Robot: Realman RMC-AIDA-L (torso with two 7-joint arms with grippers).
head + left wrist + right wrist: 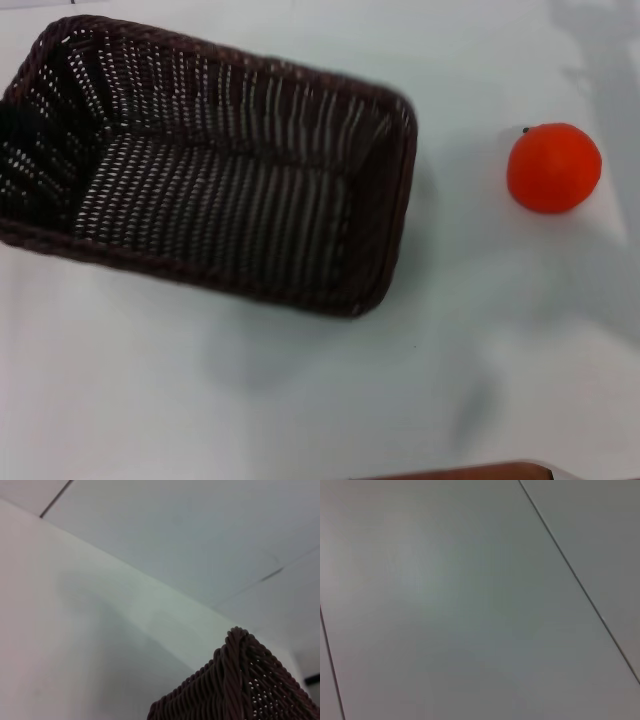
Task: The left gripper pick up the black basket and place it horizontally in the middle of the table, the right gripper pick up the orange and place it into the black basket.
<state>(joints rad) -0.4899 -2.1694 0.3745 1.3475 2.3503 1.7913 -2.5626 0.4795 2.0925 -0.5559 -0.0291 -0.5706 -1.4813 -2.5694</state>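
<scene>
Black wicker basket (215, 170) sits skewed at table (300, 400) left, empty, orange (554, 167) well apart to its right, so both steps look undone; only the left gripper's tip shows, finger state cannot be told, left wrist near basket corner.

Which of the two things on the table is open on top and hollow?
The black basket: a dark woven box with its inside showing and nothing in it. The orange, apart to its right on the table, is a solid ball.

brown strip (470, 470) | head view, near edge | partly visible
</scene>
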